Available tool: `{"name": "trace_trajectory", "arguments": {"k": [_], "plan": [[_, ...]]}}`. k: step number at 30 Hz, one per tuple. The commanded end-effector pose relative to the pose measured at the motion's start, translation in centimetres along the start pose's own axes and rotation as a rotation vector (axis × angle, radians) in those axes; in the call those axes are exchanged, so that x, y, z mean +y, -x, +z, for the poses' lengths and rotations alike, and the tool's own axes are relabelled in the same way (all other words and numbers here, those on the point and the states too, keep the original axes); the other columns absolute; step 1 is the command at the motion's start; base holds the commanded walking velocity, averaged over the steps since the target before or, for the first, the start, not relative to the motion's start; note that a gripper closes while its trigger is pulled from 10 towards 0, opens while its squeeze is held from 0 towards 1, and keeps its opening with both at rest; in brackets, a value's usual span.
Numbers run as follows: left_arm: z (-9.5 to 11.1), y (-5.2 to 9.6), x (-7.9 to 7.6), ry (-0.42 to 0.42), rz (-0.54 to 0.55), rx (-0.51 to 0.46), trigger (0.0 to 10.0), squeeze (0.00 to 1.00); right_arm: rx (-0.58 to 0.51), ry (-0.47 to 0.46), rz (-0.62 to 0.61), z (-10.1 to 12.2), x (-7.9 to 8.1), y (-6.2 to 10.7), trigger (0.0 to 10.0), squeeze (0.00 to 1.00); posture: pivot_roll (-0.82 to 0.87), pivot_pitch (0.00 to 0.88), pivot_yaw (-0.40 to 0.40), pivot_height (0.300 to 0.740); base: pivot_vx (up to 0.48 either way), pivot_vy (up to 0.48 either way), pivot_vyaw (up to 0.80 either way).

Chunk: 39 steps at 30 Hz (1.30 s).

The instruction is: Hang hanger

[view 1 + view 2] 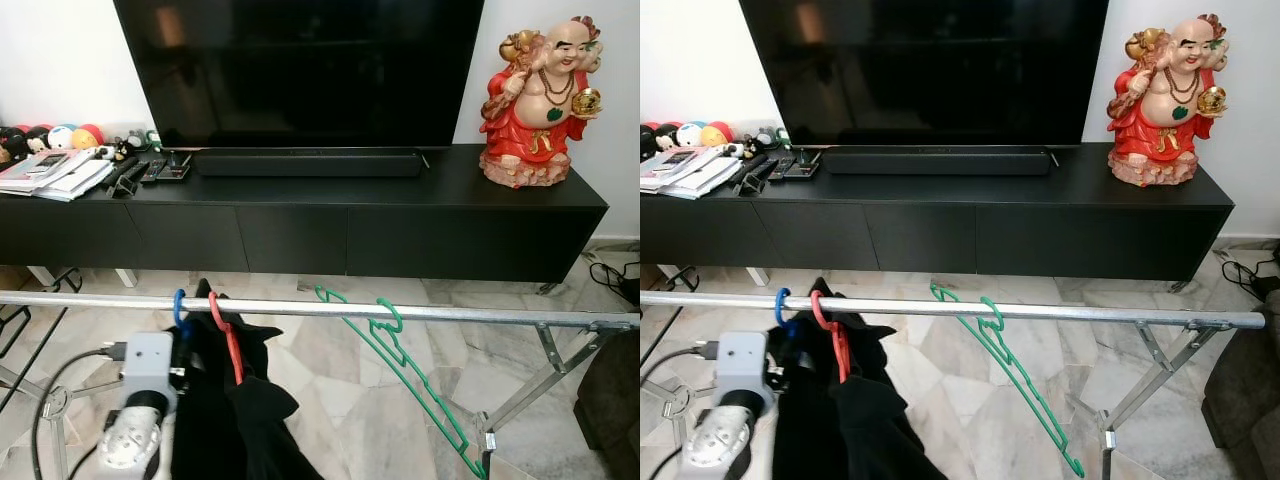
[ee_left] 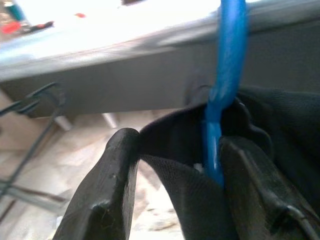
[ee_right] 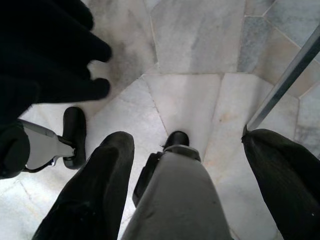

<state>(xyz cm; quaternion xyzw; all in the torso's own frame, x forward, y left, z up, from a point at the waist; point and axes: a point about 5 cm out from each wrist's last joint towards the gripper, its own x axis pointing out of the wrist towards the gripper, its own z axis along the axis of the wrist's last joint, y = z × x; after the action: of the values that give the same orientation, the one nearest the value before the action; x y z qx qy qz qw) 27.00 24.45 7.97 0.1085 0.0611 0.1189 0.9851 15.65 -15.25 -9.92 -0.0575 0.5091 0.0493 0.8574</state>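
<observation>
On rail [image 1: 420, 313], near its left end: blue hanger [image 1: 179, 310] hooked, black garment [image 1: 235, 410] draped below, red hanger [image 1: 226, 335] just beside to the right. Left end effector [image 2: 172, 165] spread around blue hanger's neck and garment collar, one finger [image 2: 107, 190] on each side; contact hard to judge. Green hanger [image 1: 405, 370] farther right, hooked and tilted, lower end cut off at frame bottom. Bare rail between red and green hooks, longer bare stretch rightward to folding leg [image 1: 545, 375]. Right end effector [image 3: 177, 185] spread wide, pointing down at marble floor [image 3: 200, 60], holding nothing. Behind rail: black TV counter [image 1: 330, 215] with TV [image 1: 300, 70], soundbar [image 1: 308, 163], red figurine [image 1: 540, 100], remotes [image 1: 150, 172], papers [image 1: 50, 175]. Lower garment cut off by frame.
</observation>
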Motion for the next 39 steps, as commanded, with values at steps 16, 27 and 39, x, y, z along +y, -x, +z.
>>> {"name": "trace_trajectory", "arguments": {"k": [16,27,39], "plan": [[-0.7,-2.1,5.0,-0.123,0.249,0.142,10.0,0.00,0.027,0.001,-0.047,-1.5,-5.9,0.9,10.0,0.00,0.01,0.034,0.032,0.740,0.000,0.000,0.00],[-0.4,-2.4,11.0,-0.120,0.541,0.219,10.0,0.00,0.040,0.008,-0.030,-1.6,-3.9,0.6,10.0,0.00,0.02,0.035,0.027,0.740,0.000,0.000,0.00],[2.4,-0.1,8.6,-0.001,0.401,-0.126,10.0,0.00,0.034,0.011,-0.013,-1.0,-1.5,0.2,10.0,0.00,0.01,0.036,0.038,0.740,0.000,0.000,0.00]]}}
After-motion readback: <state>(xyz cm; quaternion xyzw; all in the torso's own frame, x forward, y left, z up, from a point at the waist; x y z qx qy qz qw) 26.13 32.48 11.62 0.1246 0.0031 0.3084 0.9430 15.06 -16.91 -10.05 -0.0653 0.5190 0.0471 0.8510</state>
